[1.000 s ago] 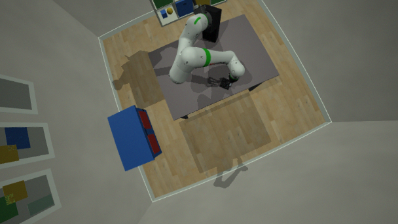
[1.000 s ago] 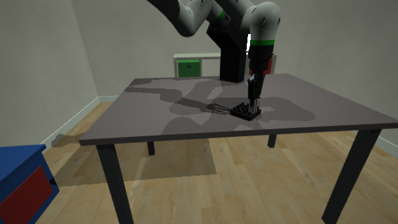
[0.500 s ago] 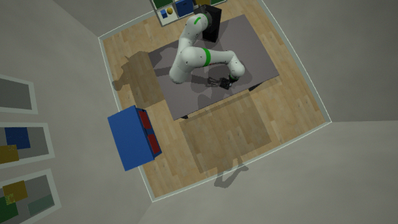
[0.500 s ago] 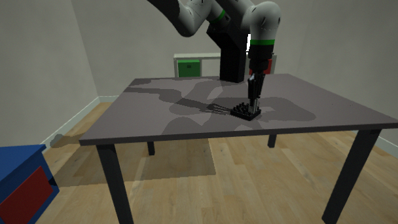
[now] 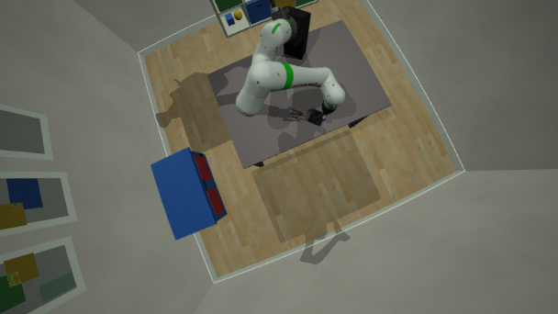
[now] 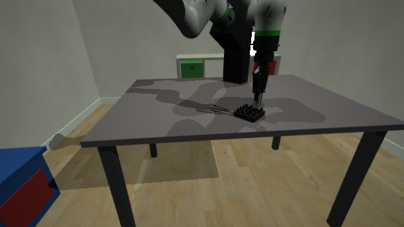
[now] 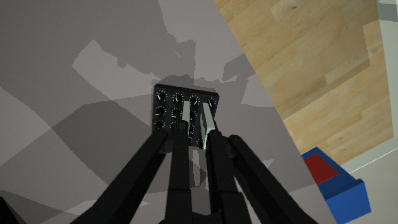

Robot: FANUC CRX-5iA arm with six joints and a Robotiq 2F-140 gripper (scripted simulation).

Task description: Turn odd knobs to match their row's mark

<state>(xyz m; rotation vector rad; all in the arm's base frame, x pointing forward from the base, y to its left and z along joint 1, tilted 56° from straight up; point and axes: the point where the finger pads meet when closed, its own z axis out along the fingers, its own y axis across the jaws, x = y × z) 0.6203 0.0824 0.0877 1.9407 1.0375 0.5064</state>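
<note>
In the top view, you have the knob box (image 5: 316,117) (image 6: 249,114) (image 7: 169,89) on the counter (image 5: 358,69) (image 6: 133,116) (image 7: 45,40), toward 5 o'clock from the counter's middle, with the pincer (image 5: 324,117) (image 6: 258,106) (image 7: 195,110) just beside or over its 3 o'clock side; you cannot tell contact from here. The white arm (image 5: 271,75) (image 6: 270,16) reaches in from above, and a blue cabinet (image 5: 184,195) (image 6: 20,166) (image 7: 350,202) stands well apart at 8 o'clock from the box. In the exterior view, the box lies flat, knobs up, and your pincer points down at its 1 to 2 o'clock part; the black pedestal (image 6: 236,61) rises beyond, near 12 o'clock. In the wrist view, your pincer is open only narrowly, its pale fingertips a little apart over the box's 1 o'clock part, hiding some knobs. You can see a knob (image 7: 160,96) at the box's 10 o'clock corner, but its name is too small to read. The cabinet sits at 4 o'clock.
</note>
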